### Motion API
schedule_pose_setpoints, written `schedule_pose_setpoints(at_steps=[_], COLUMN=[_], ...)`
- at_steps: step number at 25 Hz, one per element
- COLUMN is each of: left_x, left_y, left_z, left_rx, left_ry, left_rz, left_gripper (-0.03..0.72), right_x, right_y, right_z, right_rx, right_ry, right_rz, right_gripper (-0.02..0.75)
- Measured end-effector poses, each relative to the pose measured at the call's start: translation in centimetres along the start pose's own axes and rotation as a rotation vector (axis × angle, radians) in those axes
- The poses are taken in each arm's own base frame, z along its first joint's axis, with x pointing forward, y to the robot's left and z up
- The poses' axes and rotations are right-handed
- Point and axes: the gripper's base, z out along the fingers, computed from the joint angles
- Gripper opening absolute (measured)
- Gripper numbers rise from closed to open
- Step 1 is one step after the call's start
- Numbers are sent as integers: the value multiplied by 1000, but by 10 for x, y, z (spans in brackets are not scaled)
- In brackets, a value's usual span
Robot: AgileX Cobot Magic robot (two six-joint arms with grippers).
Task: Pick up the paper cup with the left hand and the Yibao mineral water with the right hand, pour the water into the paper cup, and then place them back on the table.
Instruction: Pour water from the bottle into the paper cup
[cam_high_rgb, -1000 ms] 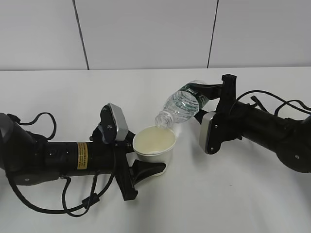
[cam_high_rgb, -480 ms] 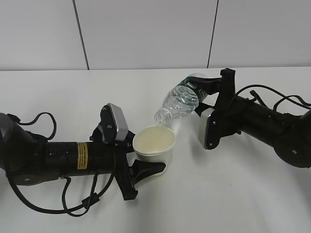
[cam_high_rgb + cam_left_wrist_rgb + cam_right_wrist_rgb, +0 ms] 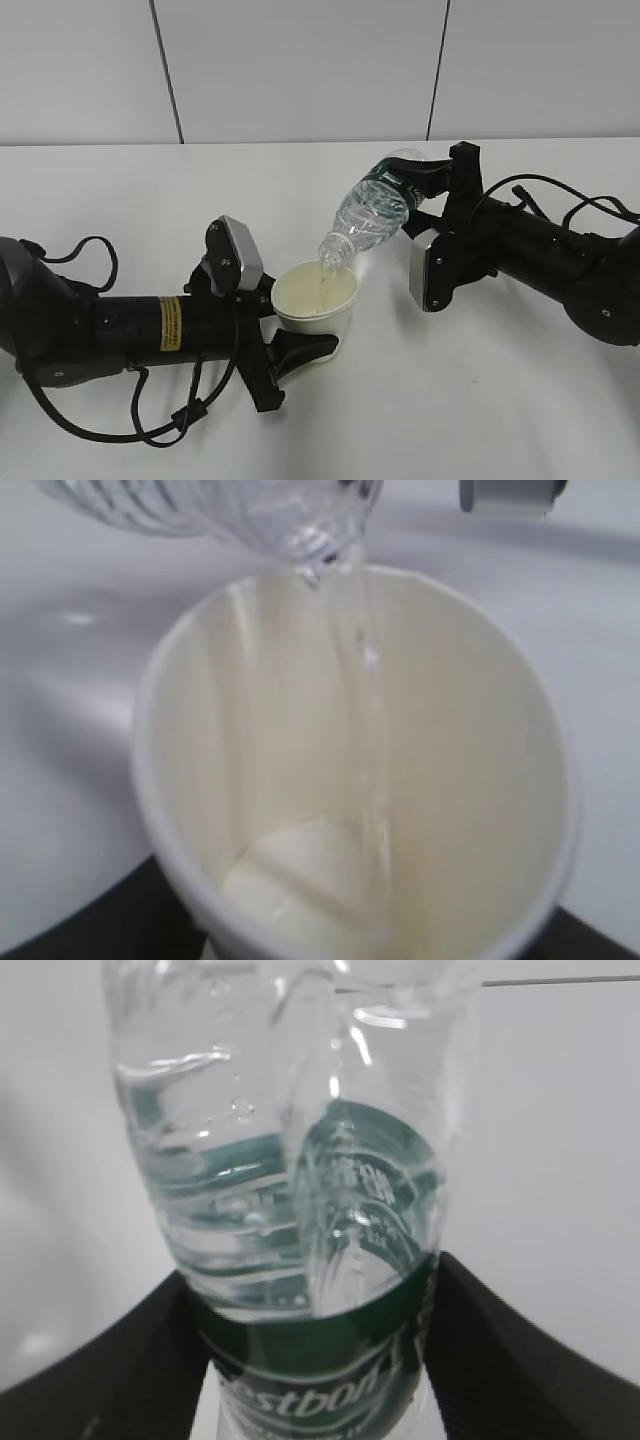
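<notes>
My left gripper (image 3: 300, 335) is shut on the cream-white paper cup (image 3: 316, 300), which it holds upright just above the white table (image 3: 420, 420). My right gripper (image 3: 415, 195) is shut on the Yibao mineral water bottle (image 3: 372, 215) at its green label, tilted neck-down to the left over the cup's rim. In the left wrist view a thin stream of water (image 3: 372, 710) runs from the bottle's mouth (image 3: 320, 545) into the cup (image 3: 250, 740) and pools at its bottom. The right wrist view shows the bottle (image 3: 290, 1210) between both black fingers (image 3: 500, 1350).
The left arm (image 3: 110, 330) with its yellow sticker lies low along the table's front left, with loose black cables beside it. The right arm (image 3: 550, 265) reaches in from the right. A white panelled wall (image 3: 300, 70) stands behind the table.
The right gripper has tipped the bottle further neck-down and brought its mouth right over the cup's rim; water now runs into the cup. The left gripper and cup have stayed put.
</notes>
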Motion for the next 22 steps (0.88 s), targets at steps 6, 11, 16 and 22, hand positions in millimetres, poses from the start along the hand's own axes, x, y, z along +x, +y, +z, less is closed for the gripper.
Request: schedule_pose_setpoints(at_steps=[6, 11, 16, 22], left_x=[-2, -2, -2, -2], left_y=[0, 0, 0, 0], left_z=[0, 0, 0, 0], left_rx=[4, 4, 4, 4], left_ry=[-26, -26, -26, -26], left_rz=[-4, -4, -4, -4], left_gripper=[430, 430, 430, 430], right_x=[0, 0, 0, 0], right_y=[0, 0, 0, 0], right_z=[0, 0, 0, 0], right_rx=[-1, 0, 0, 0], right_ry=[-5, -5, -5, -5], right_rz=[-6, -14, -33, -39], right_gripper=[454, 454, 454, 454])
